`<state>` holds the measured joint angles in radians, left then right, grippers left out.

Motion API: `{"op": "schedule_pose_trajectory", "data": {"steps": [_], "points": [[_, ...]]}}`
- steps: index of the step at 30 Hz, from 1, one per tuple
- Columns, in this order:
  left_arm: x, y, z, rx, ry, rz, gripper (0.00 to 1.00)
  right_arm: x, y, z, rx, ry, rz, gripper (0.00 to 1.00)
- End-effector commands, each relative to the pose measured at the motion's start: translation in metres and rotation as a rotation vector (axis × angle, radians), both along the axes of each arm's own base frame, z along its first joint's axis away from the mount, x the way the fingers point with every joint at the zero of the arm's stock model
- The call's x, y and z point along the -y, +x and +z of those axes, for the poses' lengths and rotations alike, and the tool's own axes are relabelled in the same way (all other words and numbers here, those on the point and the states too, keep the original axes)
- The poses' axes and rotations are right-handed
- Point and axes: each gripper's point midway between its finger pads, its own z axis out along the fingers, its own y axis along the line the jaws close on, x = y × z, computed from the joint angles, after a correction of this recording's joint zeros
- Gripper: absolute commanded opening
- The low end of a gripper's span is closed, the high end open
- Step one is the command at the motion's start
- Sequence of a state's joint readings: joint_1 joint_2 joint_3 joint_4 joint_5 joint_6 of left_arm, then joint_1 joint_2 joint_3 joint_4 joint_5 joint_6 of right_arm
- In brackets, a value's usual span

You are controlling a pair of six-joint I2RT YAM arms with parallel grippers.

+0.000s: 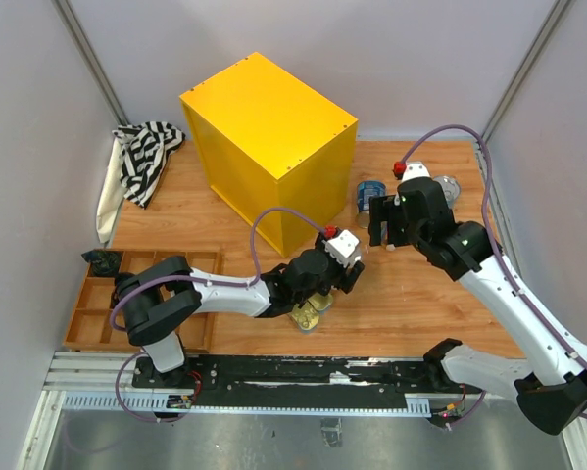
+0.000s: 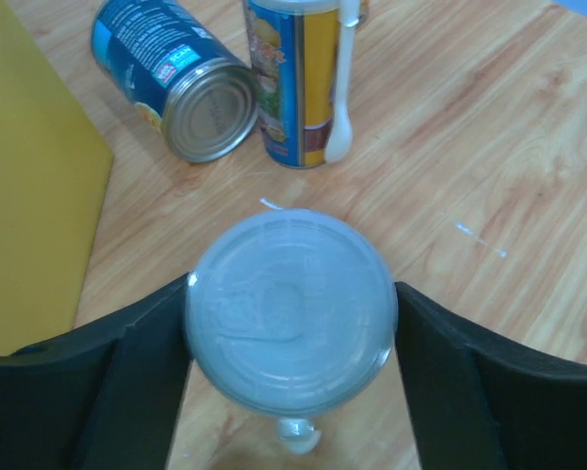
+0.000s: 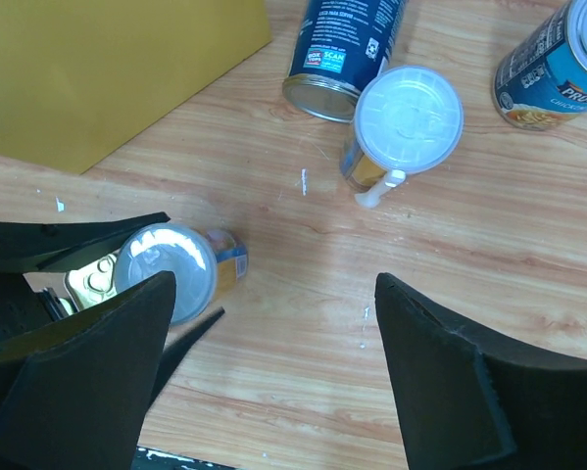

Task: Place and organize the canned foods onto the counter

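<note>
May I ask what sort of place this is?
Probably a robot test cell, not a real kitchen: plain grey walls close in a wooden table, a metal rail runs along its near edge, and a yellow box serves as the counter.

The blue-labelled can (image 3: 347,44) lying on its side is showing the word "SCAN" on a small white panel next to a square code. The finer white lettering around it is coming out too small to read. The second blue-labelled can (image 3: 553,69) at the right edge is displaying large white letters beginning "PRO", with the rest running out of the picture. The standing white-lidded can (image 3: 408,117) is carrying a yellow and blue label whose print is blurring beyond reading. The near white-lidded can (image 2: 288,308) is showing only faint raised marks on its lid, none legible.
</note>
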<state>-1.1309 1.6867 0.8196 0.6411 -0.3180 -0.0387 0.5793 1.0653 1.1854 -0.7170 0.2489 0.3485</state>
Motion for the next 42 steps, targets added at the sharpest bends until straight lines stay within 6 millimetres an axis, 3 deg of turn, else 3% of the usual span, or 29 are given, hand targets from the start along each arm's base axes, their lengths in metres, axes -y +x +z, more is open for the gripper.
{"op": "schedule_pose_trajectory", "data": {"steps": [1, 3, 5, 10, 14, 21, 29, 37, 42], "points": [[0.013, 0.003, 0.020, 0.049, -0.047, -0.006, 0.67, 0.011, -0.004, -0.003, -0.005, -0.015, -0.002, 0.83], [0.013, 0.003, 0.022, 0.047, -0.055, -0.001, 0.39, 0.014, -0.005, -0.004, -0.006, -0.017, -0.005, 0.82], [0.013, 0.003, 0.024, 0.044, -0.059, 0.000, 0.25, 0.016, -0.005, -0.004, -0.004, -0.014, -0.009, 0.82], [0.016, -0.002, 0.040, 0.053, -0.072, -0.016, 0.20, 0.020, -0.006, -0.004, -0.001, -0.011, -0.018, 0.82], [0.019, -0.012, 0.074, 0.088, -0.104, -0.045, 0.02, 0.027, -0.009, -0.006, 0.000, -0.011, -0.036, 0.82], [0.014, -0.014, 0.161, 0.172, -0.165, -0.021, 0.00, 0.040, -0.011, -0.007, 0.014, -0.003, -0.073, 0.82], [-0.006, -0.004, 0.267, 0.300, -0.190, 0.062, 0.00, 0.049, -0.008, 0.004, 0.054, 0.008, -0.112, 0.81], [-0.044, 0.017, 0.387, 0.459, -0.212, 0.258, 0.00, 0.048, 0.006, 0.022, 0.100, 0.025, -0.128, 0.81], [-0.067, 0.041, 0.441, 0.499, -0.233, 0.376, 0.00, 0.046, 0.019, 0.033, 0.122, 0.033, -0.135, 0.81]]}}
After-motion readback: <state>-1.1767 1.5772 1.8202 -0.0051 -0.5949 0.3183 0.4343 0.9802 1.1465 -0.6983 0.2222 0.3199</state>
